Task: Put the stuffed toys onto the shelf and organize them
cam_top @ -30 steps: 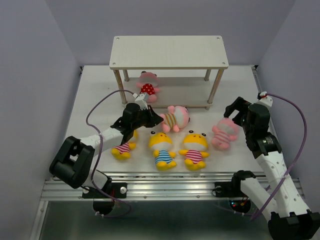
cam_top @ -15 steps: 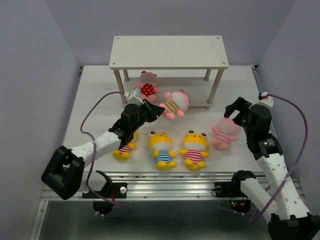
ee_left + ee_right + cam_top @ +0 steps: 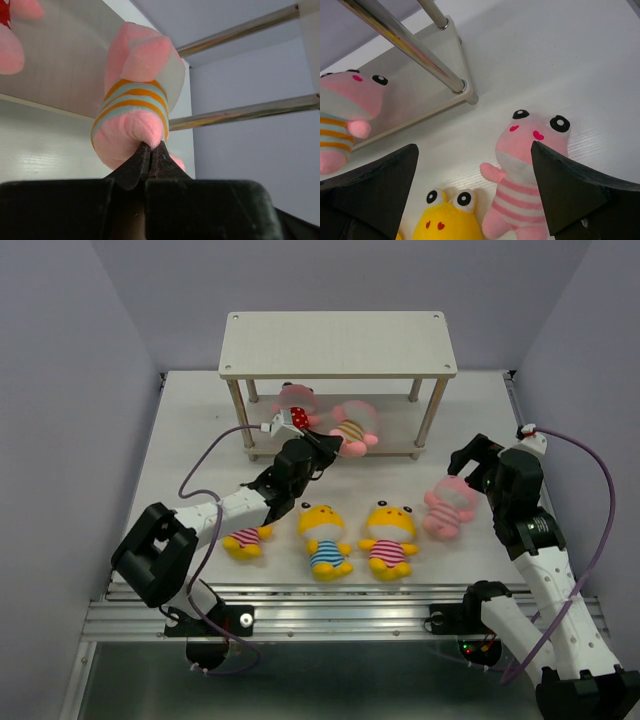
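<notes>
My left gripper (image 3: 326, 446) is shut on the foot of the pink toy with brown stripes (image 3: 352, 427) and holds it over the front edge of the shelf's (image 3: 338, 343) lower board. In the left wrist view the fingertips (image 3: 151, 146) pinch that toy (image 3: 137, 100). The red-dotted pink toy (image 3: 293, 412) sits on the lower board to its left. Three yellow toys lie on the table: one (image 3: 247, 537) partly under my left arm, one blue-striped (image 3: 323, 537), one pink-striped (image 3: 388, 537). My right gripper (image 3: 470, 465) is open and empty above the pink-striped pink toy (image 3: 448, 507), also in the right wrist view (image 3: 527, 170).
The shelf's thin metal legs (image 3: 430, 418) stand at its corners; one front leg (image 3: 410, 50) is close to my right gripper (image 3: 474, 147). The upper board overhangs the lower tier. Grey walls close in the table on both sides and behind.
My left gripper has carried the brown-striped pink toy from the table up and away to the shelf's lower tier. The right arm has hardly moved.
</notes>
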`<state>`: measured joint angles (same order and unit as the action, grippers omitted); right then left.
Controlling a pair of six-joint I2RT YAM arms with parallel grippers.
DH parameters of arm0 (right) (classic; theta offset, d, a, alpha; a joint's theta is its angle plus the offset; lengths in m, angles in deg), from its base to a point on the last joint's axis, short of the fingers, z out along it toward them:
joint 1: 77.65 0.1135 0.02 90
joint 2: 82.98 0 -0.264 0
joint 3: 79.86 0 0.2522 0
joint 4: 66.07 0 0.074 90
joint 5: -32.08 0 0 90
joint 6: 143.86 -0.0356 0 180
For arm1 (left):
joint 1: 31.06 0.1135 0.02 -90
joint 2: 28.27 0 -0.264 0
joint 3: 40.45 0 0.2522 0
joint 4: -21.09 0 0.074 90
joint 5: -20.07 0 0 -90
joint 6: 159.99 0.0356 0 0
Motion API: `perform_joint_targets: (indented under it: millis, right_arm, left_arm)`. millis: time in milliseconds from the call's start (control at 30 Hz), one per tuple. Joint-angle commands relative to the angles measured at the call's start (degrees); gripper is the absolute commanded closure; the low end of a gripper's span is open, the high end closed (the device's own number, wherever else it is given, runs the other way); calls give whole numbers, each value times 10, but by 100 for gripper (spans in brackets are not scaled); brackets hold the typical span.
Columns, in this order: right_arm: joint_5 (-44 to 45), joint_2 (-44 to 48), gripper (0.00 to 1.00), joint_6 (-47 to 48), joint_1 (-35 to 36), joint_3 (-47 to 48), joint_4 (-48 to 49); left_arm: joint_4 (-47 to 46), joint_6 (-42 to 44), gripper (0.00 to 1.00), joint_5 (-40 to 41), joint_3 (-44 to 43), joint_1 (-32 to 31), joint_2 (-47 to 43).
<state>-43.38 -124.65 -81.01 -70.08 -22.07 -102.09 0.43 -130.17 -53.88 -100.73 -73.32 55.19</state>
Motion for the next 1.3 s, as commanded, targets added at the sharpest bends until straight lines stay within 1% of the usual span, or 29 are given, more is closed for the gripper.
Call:
perform_joint_targets:
  millis: [0,67,133,167,300,400,533,667,767,900,1167,1267]
  right_arm:
    - [-7,3,0,6,0,11,29]
    - [-7,4,0,7,0,10,29]
    - [-9,8,0,6,0,7,29]
    - [-9,9,0,7,0,6,30]
    - [-10,10,0,8,0,7,29]
    - [-10,11,0,8,0,8,29]
    - [-12,7,0,10,0,10,29]
    - [-17,5,0,10,0,10,30]
    - [-16,0,0,10,0,11,30]
    - [-22,-4,0,11,0,12,30]
    - [-23,-7,0,11,0,12,30]
    - [-23,-8,0,11,0,11,31]
  left_arm:
    - [-37,-63,100,100,-43,-16,41]
    - [-43,-82,100,106,-54,-16,59]
    - [-46,-90,100,107,-74,-16,102]
    - [-44,-98,100,110,-78,-17,110]
    - [-42,-141,100,143,-83,-21,137]
    - [-42,-150,100,148,-89,-26,153]
    - [-29,-197,100,166,-94,-34,170]
    - [-23,-244,100,168,-100,-37,193]
    - [-15,-278,100,191,-102,-45,198]
    - [22,-318,100,227,-108,-60,195]
    - [39,-337,100,241,-108,-63,196]
    - [40,-339,100,260,-103,-66,192]
